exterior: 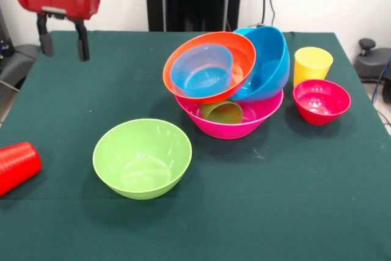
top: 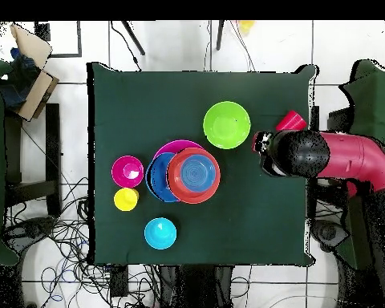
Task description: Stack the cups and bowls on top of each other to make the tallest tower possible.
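The tower stands right of centre. Its base is the biggest pink bowl [exterior: 244,120], with the green cup [exterior: 222,112] lying inside it. The large blue bowl [exterior: 270,65] and the orange bowl [exterior: 238,53] lean tilted on top. The small translucent blue bowl [exterior: 201,70] sits inside the orange one. The lime green bowl [exterior: 142,158] stands alone at the front. The yellow cup [exterior: 313,64] and the magenta-red bowl [exterior: 321,101] stand to the right. The red cup [exterior: 15,166] lies on its side at the left edge. My gripper [exterior: 63,44] hangs open and empty at the far left. The cyan bowl [top: 160,233] shows fully only in the overhead view.
The dark green table [exterior: 275,212] carries everything. In the overhead view my gripper [top: 262,151] is near the table's right edge, below the red cup [top: 290,120]. The tower [top: 193,175] is at the middle. Cables and boxes lie on the floor around the table.
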Controlling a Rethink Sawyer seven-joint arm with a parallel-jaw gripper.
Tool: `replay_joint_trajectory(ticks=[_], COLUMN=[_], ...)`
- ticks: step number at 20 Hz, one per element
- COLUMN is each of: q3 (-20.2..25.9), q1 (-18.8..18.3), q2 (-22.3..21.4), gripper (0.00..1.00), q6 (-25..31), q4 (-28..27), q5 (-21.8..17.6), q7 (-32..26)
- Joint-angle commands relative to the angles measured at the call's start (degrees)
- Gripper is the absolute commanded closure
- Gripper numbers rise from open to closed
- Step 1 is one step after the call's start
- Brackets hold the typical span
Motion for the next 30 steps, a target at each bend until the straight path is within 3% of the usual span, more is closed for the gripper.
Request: replay_joint_trajectory(ticks=[1, 5, 11, 16, 18, 25, 30], q3=[2.48, 1.81, 0.52, 1.13, 1.37, 2.05, 2.58], q1=[2.23, 2.85, 5.30, 6.41, 7.02, 11.08, 12.53], q2=[3.60, 2.29, 3.25, 3.91, 5.85, 16.30, 21.43], gripper=[0.00, 0.00, 0.00, 0.00, 0.00, 0.00, 0.00], q6=[1.53, -1.02, -3.13, 1.18, 2.66, 9.20, 12.37], q4=[-3.43, -1.01, -1.64, -4.10, -7.07, -25.24, -33.81], q5=[-5.54, -6.55, -8.75, -7.99, -7.83, -8.42, -8.23], q7=[-15.78, -12.74, -8.10, -9.90, -11.02, -15.68, -18.85])
